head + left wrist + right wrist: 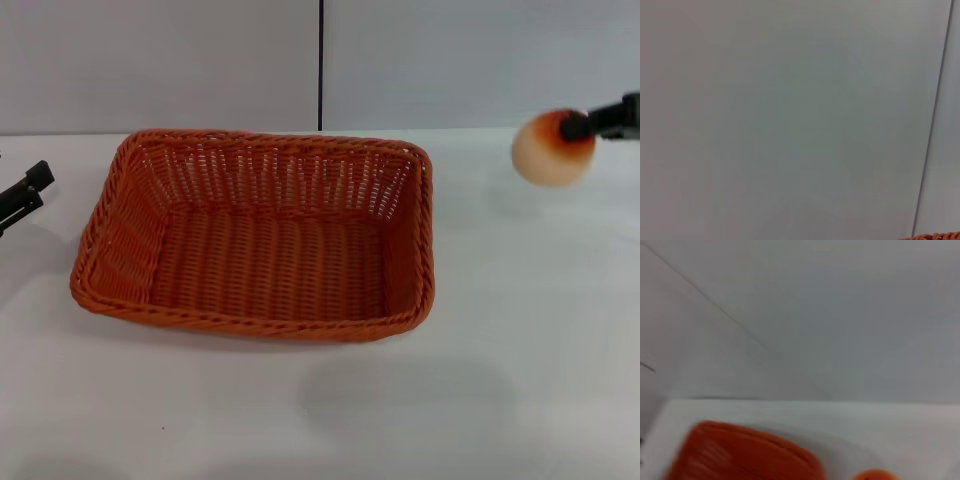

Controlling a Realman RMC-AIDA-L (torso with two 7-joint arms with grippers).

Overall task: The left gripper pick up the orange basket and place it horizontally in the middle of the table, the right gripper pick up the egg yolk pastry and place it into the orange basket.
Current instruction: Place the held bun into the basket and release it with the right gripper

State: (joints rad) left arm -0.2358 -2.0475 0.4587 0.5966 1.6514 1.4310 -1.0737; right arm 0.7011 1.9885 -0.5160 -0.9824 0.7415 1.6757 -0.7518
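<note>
The orange basket (pixel 262 235) lies flat and lengthwise across the middle of the white table (pixel 520 350), and it is empty. Its rim also shows in the right wrist view (pixel 740 455), and a sliver of it in the left wrist view (pixel 940 236). At the upper right, the egg yolk pastry (pixel 548 152) hangs in the air, off the basket's right side. My right gripper (pixel 578 127) is shut on its browned top. The pastry's top edge peeks into the right wrist view (pixel 875 475). My left gripper (pixel 25 195) sits at the far left edge, apart from the basket, open and holding nothing.
A grey wall with a dark vertical seam (pixel 321 65) stands behind the table. White tabletop stretches in front of the basket and to its right. A grey shadow falls on the table near the front.
</note>
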